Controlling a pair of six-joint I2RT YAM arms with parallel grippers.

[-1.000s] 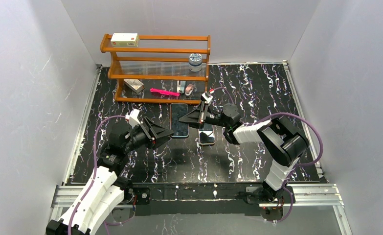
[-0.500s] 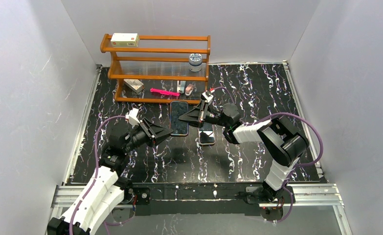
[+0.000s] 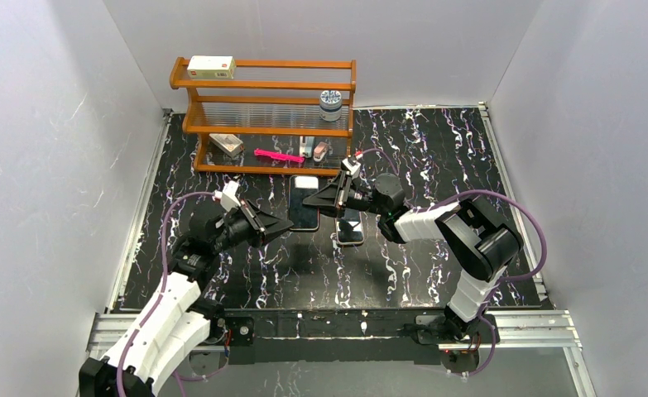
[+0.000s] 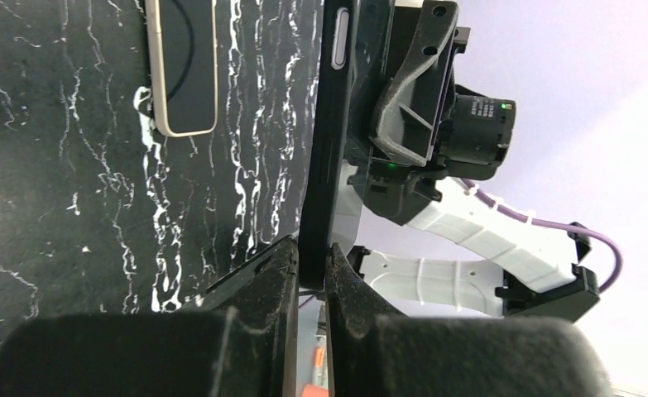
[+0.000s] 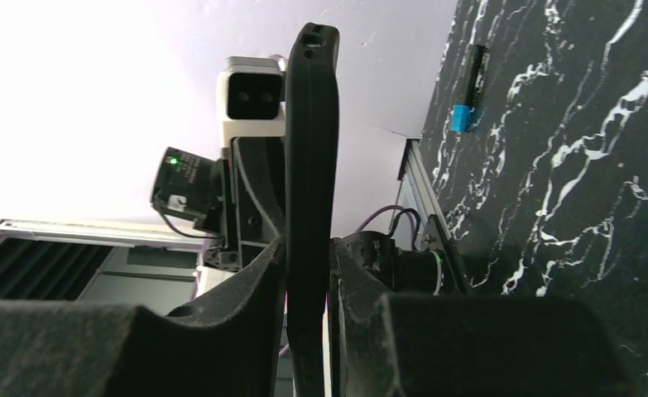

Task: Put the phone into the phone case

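The black phone case (image 3: 304, 204) hangs level above the table between my two grippers. From above a glossy dark face shows inside it, which looks like the phone; its own edge is hidden. My left gripper (image 3: 290, 223) is shut on the case's near left corner. In the left wrist view both pads (image 4: 280, 273) press the case's edge (image 4: 328, 124). My right gripper (image 3: 307, 199) holds the case from the other side. In the right wrist view the case (image 5: 310, 124) stands between its fingertips (image 5: 308, 248), with a thin sliver of light beside one pad.
A second phone with a pinkish-gold rim (image 3: 351, 231) lies flat on the black marbled table just right of the case, also in the left wrist view (image 4: 184, 66). A wooden shelf (image 3: 262, 87) with small items stands at the back. White walls enclose the table.
My left gripper has closed from open onto the case's corner. The right gripper and the case have stayed almost still, the case's far end now catching a white glare.
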